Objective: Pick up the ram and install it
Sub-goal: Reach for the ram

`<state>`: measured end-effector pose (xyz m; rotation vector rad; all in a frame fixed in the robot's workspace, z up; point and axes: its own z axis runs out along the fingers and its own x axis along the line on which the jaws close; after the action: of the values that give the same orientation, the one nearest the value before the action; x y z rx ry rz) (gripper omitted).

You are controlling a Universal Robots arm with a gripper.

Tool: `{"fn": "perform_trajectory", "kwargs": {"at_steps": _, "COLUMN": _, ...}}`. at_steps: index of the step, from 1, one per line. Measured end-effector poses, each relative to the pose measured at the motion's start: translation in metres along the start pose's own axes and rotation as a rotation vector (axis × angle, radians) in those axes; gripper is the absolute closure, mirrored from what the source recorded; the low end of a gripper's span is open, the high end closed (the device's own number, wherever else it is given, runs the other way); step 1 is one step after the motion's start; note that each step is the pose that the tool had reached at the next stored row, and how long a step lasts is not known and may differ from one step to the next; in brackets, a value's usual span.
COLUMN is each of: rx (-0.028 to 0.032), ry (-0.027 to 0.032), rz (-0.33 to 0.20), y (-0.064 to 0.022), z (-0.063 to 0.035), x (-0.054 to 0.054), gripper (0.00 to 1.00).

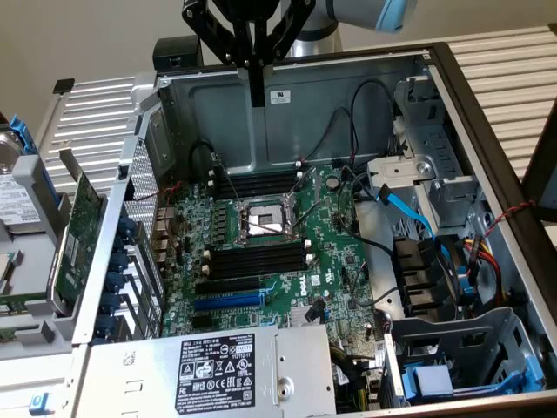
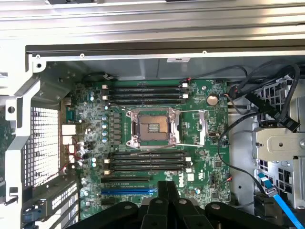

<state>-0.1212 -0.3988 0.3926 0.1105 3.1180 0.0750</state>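
My gripper [image 1: 257, 97] hangs high over the back wall of the open computer case [image 1: 487, 165], its black fingers pressed together with nothing between them. In the wrist view the shut gripper [image 2: 167, 187] looks straight down on the green motherboard [image 2: 200, 124]. Two banks of long black memory slots flank the processor socket [image 1: 265, 222]: one bank [image 1: 257, 185] toward the back wall, the other [image 1: 257, 259] toward the front. The wrist view shows both banks [image 2: 143, 91] [image 2: 145, 161] standing empty. The ram is out of view.
A green expansion card [image 1: 83, 226] with a metal bracket leans outside the case on the exterior view's left, beside a hard drive [image 1: 13, 205]. The power supply [image 1: 218, 366] fills the front. Cables [image 1: 409, 213] and drive cages [image 1: 444, 374] crowd the exterior view's right.
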Motion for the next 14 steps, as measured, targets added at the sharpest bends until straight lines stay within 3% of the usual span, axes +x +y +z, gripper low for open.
{"fn": "perform_trajectory", "kwargs": {"at_steps": 6, "rx": 0.0002, "ry": 0.0001, "rz": 0.000, "y": -0.0002, "z": -0.0002, "x": 0.002, "gripper": 0.89}}
{"fn": "perform_trajectory", "kwargs": {"at_steps": 14, "rx": 0.0000, "ry": 0.0000, "rz": 0.000, "y": -0.0012, "z": -0.0004, "x": 0.017, "gripper": 0.89}}
